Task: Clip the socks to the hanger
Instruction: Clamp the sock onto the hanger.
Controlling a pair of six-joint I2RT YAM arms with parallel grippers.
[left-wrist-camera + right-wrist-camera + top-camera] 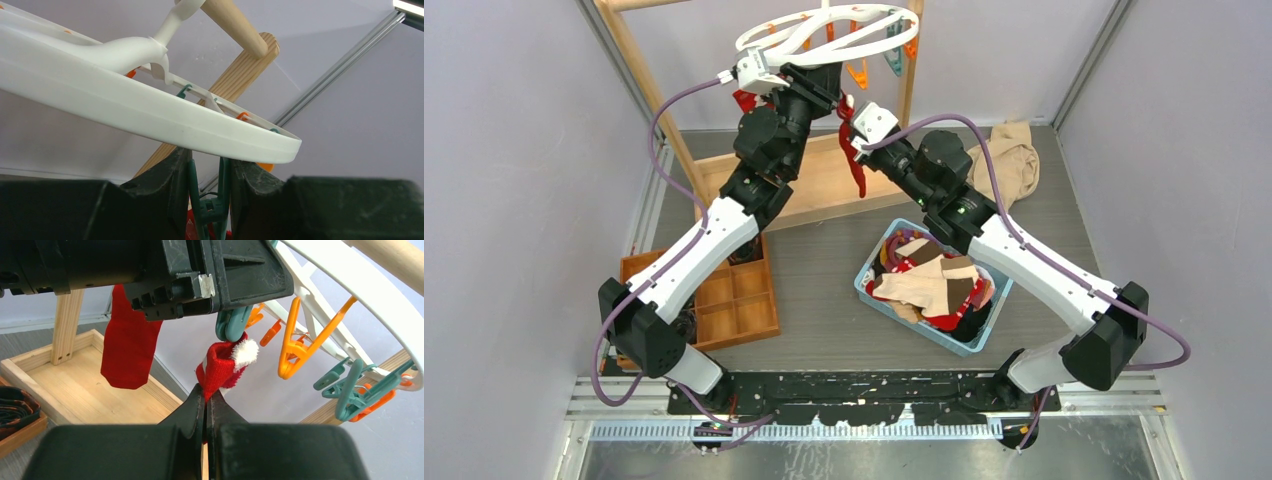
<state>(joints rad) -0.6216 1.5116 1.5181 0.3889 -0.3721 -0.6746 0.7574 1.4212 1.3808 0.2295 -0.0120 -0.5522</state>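
Note:
The white ring hanger (824, 35) hangs from the wooden frame, with orange and teal clips under it. Just beneath the ring (150, 110), my left gripper (210, 170) is shut on the handles of a teal clip (220, 200). In the right wrist view that teal clip (232, 322) points down from the left gripper's body. My right gripper (206, 395) is shut on a red sock with a white cuff (222, 365), and the cuff touches the clip's mouth. That sock (856, 165) dangles below the right gripper (849, 110). Another red sock (130, 350) hangs further left.
A blue basket (869, 275) with several socks sits right of centre. A beige cloth (1009, 155) lies at the back right. A shallow wooden tray (824, 190) forms the frame's base, and a compartment box (734, 300) sits left. Orange clips (295, 355) hang nearby.

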